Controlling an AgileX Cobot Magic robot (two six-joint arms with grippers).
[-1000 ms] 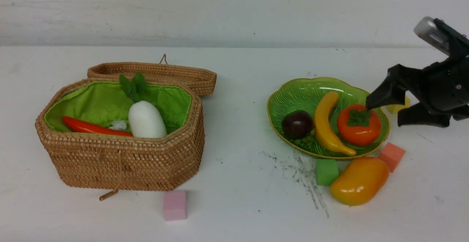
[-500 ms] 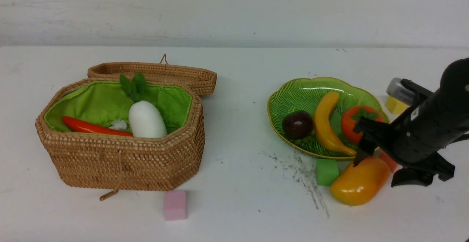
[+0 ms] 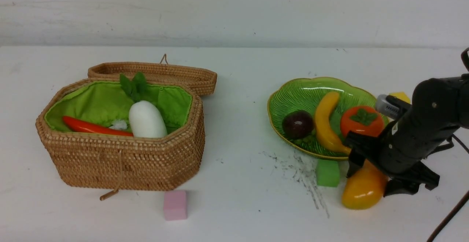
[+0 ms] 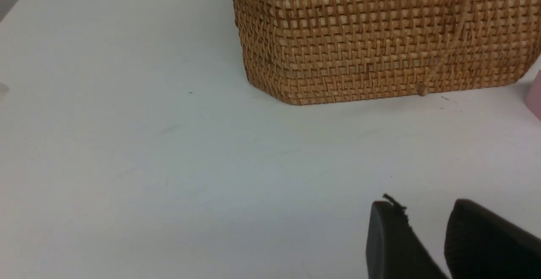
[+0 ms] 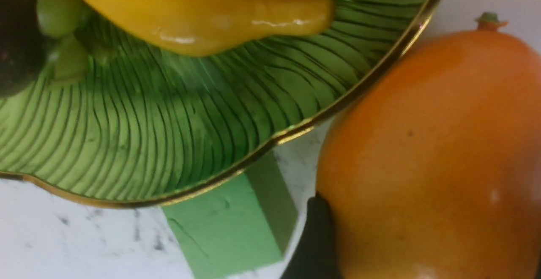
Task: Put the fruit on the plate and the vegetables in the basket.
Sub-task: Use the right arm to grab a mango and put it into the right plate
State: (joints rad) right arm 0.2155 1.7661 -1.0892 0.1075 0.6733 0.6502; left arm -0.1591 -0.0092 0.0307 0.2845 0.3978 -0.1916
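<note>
Your right gripper [image 3: 370,178] is down at the mango [image 3: 361,192], which lies on the worktop [image 3: 238,183] just off the near rim of the plate [image 3: 293,99]. Its fingers [image 5: 315,241] stand wide apart on either side of the mango; the right wrist view shows one finger against the fruit's side, but you cannot confirm a full clamp. The banana [image 3: 324,124], mangosteen [image 3: 297,124] and persimmon [image 3: 361,121] lie on the plate. A green cube [image 3: 327,172] sits between the plate rim and the mango. The radish [image 3: 146,119] and pepper [image 3: 93,127] lie in the basket [image 3: 121,161], whose lid is open. Your left gripper [image 4: 427,245] hovers near the basket wall, fingers slightly apart, holding nothing.
</note>
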